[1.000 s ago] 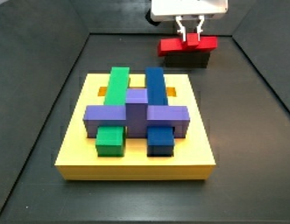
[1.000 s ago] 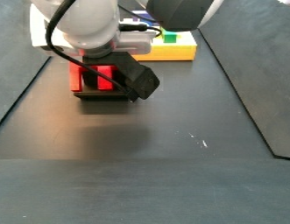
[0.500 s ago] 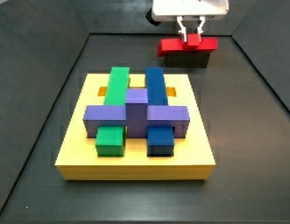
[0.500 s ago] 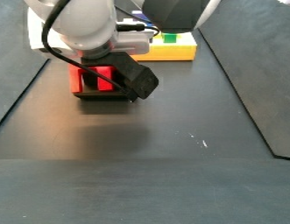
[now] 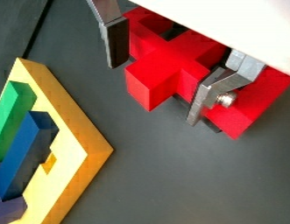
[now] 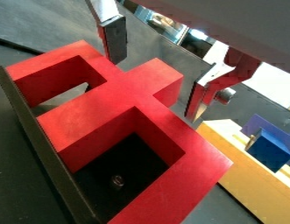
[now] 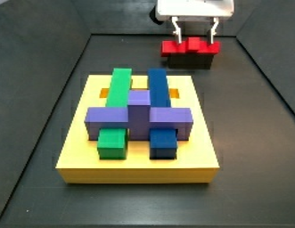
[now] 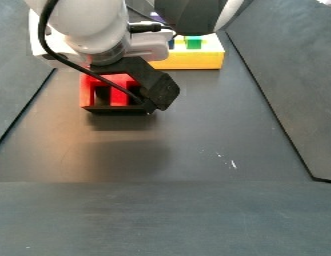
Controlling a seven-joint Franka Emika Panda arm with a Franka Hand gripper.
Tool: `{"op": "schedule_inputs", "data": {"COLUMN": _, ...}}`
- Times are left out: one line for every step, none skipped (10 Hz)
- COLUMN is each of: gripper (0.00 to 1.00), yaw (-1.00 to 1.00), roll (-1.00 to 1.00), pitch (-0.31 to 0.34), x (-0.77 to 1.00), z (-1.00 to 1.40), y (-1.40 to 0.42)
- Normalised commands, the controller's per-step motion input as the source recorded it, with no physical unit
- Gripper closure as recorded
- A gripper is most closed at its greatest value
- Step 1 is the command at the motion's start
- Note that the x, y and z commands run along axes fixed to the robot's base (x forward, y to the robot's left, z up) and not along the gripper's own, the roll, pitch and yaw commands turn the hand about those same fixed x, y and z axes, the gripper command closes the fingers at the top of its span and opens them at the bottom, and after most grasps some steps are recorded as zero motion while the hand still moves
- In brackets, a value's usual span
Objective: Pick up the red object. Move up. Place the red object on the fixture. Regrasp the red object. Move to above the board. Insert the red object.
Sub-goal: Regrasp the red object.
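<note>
Red object [image 5: 171,74]: bright red, blocky, cross/T shape with a bar and a short stem, matte faces, sharp edges; in one wrist view it fills much of the frame, in the other only the upper right, also [image 6: 112,96]. It sits on the fixture [image 7: 190,60], the low black block at upper right of a side view, with the red object [image 7: 189,46] on top of it. Gripper [image 5: 165,74] is right over the piece: one silver finger [image 5: 114,39] stands beside the stem on one side, the other finger [image 5: 211,94] on the opposite side, jaws apart with the stem between them; whether the pads touch the red faces, cannot tell. In a wrist view the fingers [image 6: 206,87] straddle the central stem the same way. Fixture mostly hidden under the red object in the wrist views; only a dark recess with a screw shows. In a side view the arm covers most of the red object [image 8: 112,92], only red slivers show at left centre above the fixture [image 8: 121,110]. Yellow board [image 7: 137,160] with green, blue and purple bars lies in the lower centre, well apart from the fixture; its corner is cut off in a wrist view [image 5: 65,166].
</note>
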Motion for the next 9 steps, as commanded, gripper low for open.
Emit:
{"op": "schedule_inputs", "data": {"gripper": 0.00, "yaw": 0.06, "roll": 0.47, "pitch": 0.009, "x": 0.02, "z": 0.13, "y": 0.00}}
{"op": "schedule_inputs", "data": {"gripper": 0.00, "yaw": 0.04, "roll": 0.43, "pitch": 0.000, "x": 0.00, "z": 0.17, "y": 0.00}}
{"op": "schedule_inputs", "data": {"gripper": 0.00, "yaw": 0.05, "roll": 0.41, "pitch": 0.000, "x": 0.00, "z": 0.17, "y": 0.00}}
{"op": "schedule_inputs", "data": {"gripper": 0.00, "yaw": 0.01, "roll": 0.38, "pitch": 0.000, "x": 0.00, "z": 0.17, "y": 0.00}}
{"op": "schedule_inputs", "data": {"gripper": 0.00, "yaw": 0.03, "roll": 0.37, "pitch": 0.000, "x": 0.00, "z": 0.16, "y": 0.00}}
{"op": "schedule_inputs", "data": {"gripper": 0.00, "yaw": 0.03, "roll": 0.39, "pitch": 0.000, "x": 0.00, "z": 0.18, "y": 0.00}}
{"op": "schedule_inputs", "data": {"gripper": 0.00, "yaw": 0.00, "roll": 0.48, "pitch": 0.000, "x": 0.00, "z": 0.17, "y": 0.00}}
{"op": "schedule_inputs", "data": {"gripper": 0.00, "yaw": 0.00, "roll": 0.59, "pitch": 0.000, "x": 0.00, "z": 0.13, "y": 0.00}}
{"op": "schedule_inputs", "data": {"gripper": 0.00, "yaw": 0.00, "roll": 0.61, "pitch": 0.000, "x": 0.00, "z": 0.12, "y": 0.00}}
